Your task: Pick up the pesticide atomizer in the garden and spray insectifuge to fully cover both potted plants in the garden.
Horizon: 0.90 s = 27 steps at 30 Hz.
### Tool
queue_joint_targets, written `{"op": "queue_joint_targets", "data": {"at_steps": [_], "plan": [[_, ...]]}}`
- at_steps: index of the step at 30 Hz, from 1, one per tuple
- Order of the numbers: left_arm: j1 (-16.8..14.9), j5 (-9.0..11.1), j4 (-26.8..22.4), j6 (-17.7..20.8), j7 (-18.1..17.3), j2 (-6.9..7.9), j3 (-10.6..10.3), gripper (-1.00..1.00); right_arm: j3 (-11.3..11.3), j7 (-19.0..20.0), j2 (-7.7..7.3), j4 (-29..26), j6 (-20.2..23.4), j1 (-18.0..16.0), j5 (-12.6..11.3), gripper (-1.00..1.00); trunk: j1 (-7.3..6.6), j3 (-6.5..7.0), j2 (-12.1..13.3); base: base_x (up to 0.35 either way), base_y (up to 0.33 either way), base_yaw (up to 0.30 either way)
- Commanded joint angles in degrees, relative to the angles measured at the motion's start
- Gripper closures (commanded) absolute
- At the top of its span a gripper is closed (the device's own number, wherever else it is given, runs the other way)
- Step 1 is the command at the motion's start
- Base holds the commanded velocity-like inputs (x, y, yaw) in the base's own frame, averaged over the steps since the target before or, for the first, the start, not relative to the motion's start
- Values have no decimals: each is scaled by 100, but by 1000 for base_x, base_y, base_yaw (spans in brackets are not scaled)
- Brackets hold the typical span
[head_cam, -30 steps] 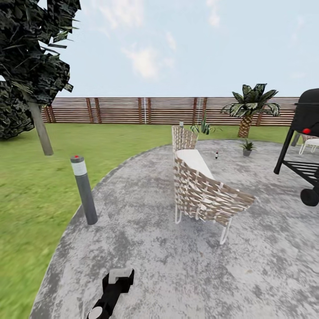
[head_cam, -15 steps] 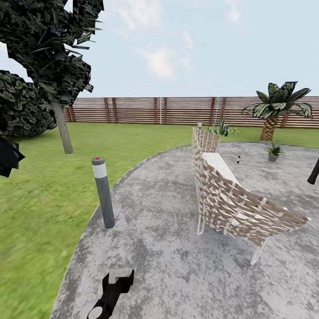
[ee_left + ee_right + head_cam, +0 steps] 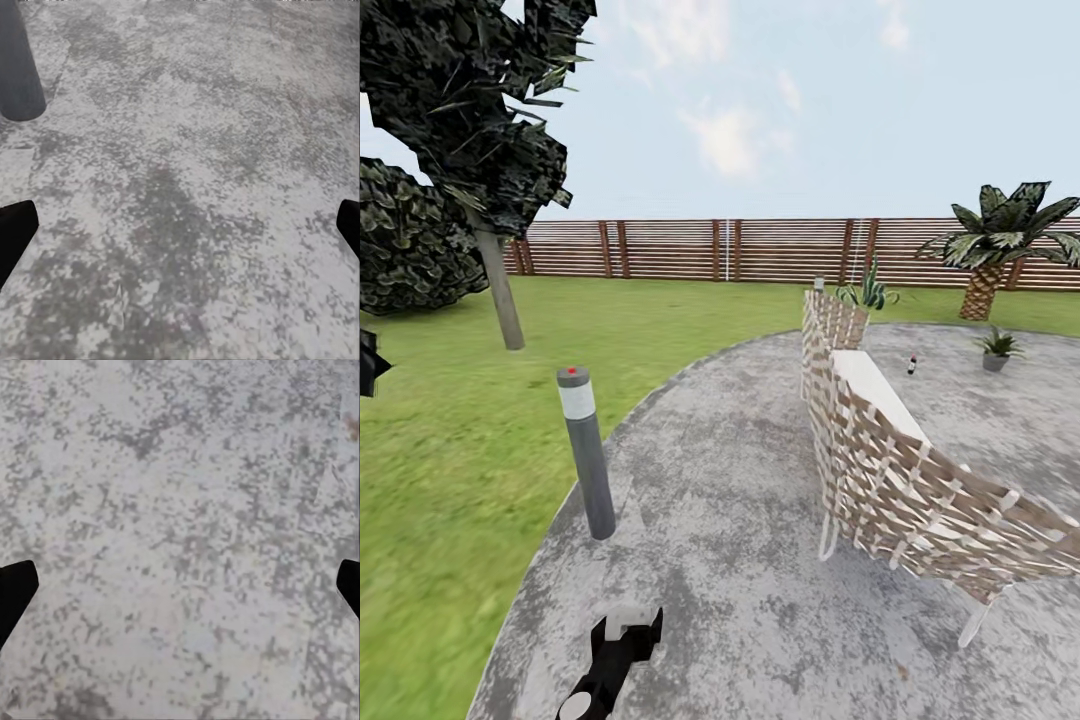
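Small dark bottle with pale label, the pesticide atomizer, stands on grey paving just beyond the woven wicker seat; label unreadable. Left claw and right claw spread wide, empty.

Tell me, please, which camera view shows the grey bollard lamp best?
The head view: the grey bollard lamp stands whole at the patio's edge, red dot on top. The left wrist view catches its lower shaft; the right wrist view shows paving.

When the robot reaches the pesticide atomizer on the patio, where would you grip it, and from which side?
The pesticide atomizer stands upright on the paved patio, with bare paving around it. Probably grip its slim dark body below the red and dark top, fingers coming in level from the side; finer detail is too small to tell.
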Motion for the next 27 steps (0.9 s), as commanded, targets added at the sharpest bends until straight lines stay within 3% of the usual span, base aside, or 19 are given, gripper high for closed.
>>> {"op": "queue_joint_targets", "data": {"at_steps": [1,27], "plan": [[-3,14,3,-17,-2,0,-3,-100,-3,0,0,-10,17,1,-3,-100,2,-5,-2,338,0,0],[-3,15,3,-17,-2,0,-1,-100,-4,1,0,-7,17,1,-1,-100,2,-5,-2,328,139,0]]}}
